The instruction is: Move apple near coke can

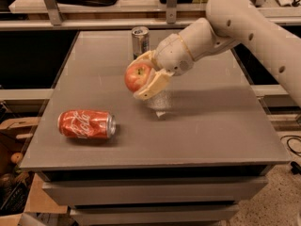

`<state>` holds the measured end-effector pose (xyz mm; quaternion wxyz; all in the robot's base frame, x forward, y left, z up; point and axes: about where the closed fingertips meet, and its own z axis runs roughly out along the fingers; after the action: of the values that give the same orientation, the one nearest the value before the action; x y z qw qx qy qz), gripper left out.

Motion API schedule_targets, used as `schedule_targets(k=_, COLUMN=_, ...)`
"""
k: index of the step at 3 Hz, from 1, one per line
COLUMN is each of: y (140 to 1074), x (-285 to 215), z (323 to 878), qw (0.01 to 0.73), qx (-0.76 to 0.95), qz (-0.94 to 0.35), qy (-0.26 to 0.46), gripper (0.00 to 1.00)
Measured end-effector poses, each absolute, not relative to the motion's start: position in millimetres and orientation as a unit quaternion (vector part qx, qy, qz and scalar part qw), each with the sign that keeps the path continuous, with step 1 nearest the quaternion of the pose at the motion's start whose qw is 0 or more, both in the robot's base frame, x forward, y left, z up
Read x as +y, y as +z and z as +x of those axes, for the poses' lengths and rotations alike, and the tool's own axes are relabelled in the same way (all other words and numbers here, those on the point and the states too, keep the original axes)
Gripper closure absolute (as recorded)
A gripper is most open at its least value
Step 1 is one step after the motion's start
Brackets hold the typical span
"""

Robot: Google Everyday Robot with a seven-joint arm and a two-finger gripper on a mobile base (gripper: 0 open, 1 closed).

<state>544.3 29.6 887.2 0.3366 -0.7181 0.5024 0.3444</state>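
Observation:
My gripper (143, 75) is shut on the red apple (137, 76) with yellowish patches and holds it above the middle of the grey table (211, 126). One cream finger sits above the apple and one below it. The coke can (86, 124), red with white script, lies on its side near the table's front left. The apple is up and to the right of the can, well apart from it. My white arm (235, 22) reaches in from the upper right.
A slim silver and blue can (140, 41) stands upright at the back of the table, just behind my gripper. A shelf with metal posts (171, 4) runs along the back. Boxes and clutter sit on the floor at the left (14, 182).

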Motion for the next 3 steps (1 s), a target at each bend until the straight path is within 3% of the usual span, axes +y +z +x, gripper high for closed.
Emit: schedule_targets(k=3, y=864, x=112, z=532, qw=0.295, qx=0.443, qz=-0.754, qy=0.384, gripper=1.00)
